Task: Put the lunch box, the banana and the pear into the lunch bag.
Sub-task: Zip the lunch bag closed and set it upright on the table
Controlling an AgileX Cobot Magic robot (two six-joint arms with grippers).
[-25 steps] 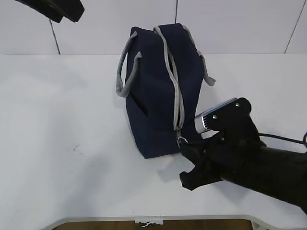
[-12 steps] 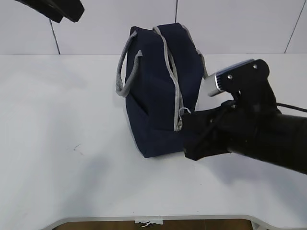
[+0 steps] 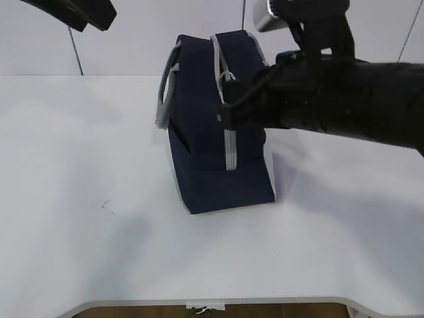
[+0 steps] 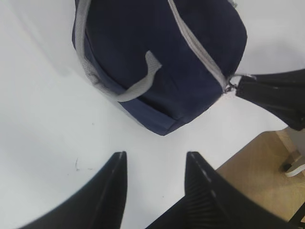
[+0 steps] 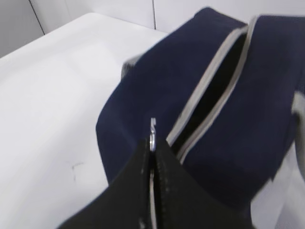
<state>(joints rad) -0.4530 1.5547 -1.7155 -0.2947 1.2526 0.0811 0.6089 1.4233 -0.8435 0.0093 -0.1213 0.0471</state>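
Note:
The navy lunch bag (image 3: 199,152) stands on the white table (image 3: 79,199), grey handles hanging at its sides. My right gripper (image 3: 225,111) is shut on the bag's metal zipper pull (image 5: 153,130), high on the near end of the bag. In the right wrist view (image 5: 152,143) the grey zipper (image 5: 209,86) shows a dark gap beside the pull. The bag (image 4: 143,47) and the pinched pull (image 4: 231,86) also show in the left wrist view. My left gripper (image 4: 155,157) is open and empty, high above the table. The lunch box, banana and pear are out of view.
The left arm (image 3: 79,12) hangs at the top left of the exterior view. The table's front edge (image 3: 212,303) is near. In the left wrist view the brown floor (image 4: 257,167) shows past the table edge.
My right gripper has risen from the low end of the zipper near the table to the top of the bag, taking the pull along. The bag has shifted slightly left.

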